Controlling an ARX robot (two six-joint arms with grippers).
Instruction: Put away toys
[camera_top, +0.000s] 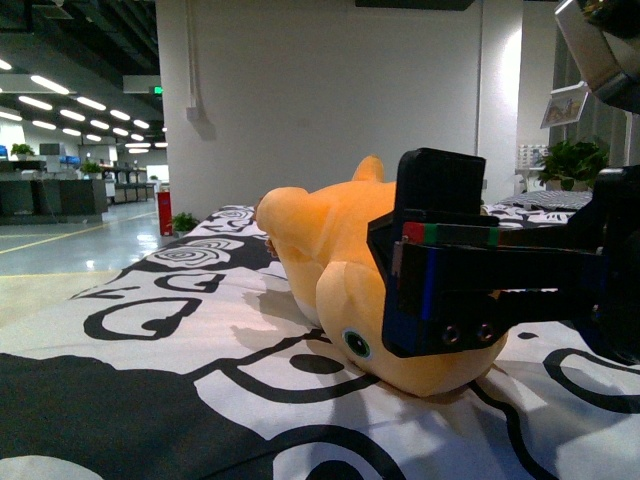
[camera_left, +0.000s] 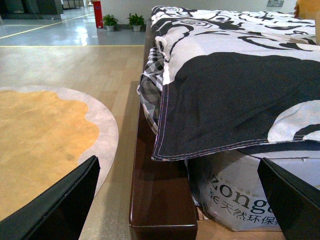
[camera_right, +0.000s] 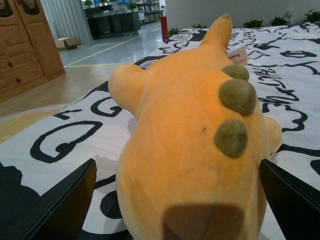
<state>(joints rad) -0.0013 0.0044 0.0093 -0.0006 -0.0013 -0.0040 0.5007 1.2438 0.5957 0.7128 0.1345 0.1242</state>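
The plush toy (camera_top: 330, 250) is lying on its side on the bed (camera_top: 150, 330), in the middle of the front view, on the black-and-white cover (camera_top: 100, 400). It is being judged as light and very soft. The stuffed body is expected to give way under pressure and to bulge between the fingers, but nothing on it can break. The fabric looks fuzzy, so slipping is not much feared. As the body is wide and rounded, a hold is better taken across a narrower part. This could be the back with its row of olive bumps (camera_right: 239, 95), or the thin pointed end at the top of the right wrist view. The fingers are to be pushed well in before closing.

The right tool (camera_top: 440, 265) is being held right at the toy, at the centre right of the front view, where it is covering a part of the yellow body. In the right wrist view its fingers (camera_right: 55, 205) are standing wide apart in the two lower corners, with the toy filling the space between them. Nothing is gripped yet, and it cannot be told whether the pads are touching the plush.

The left tool (camera_left: 175, 202) is also standing wide open and empty. It is pointing at the side of the bed, where the cover is hanging over the dark wooden frame (camera_left: 147, 155).
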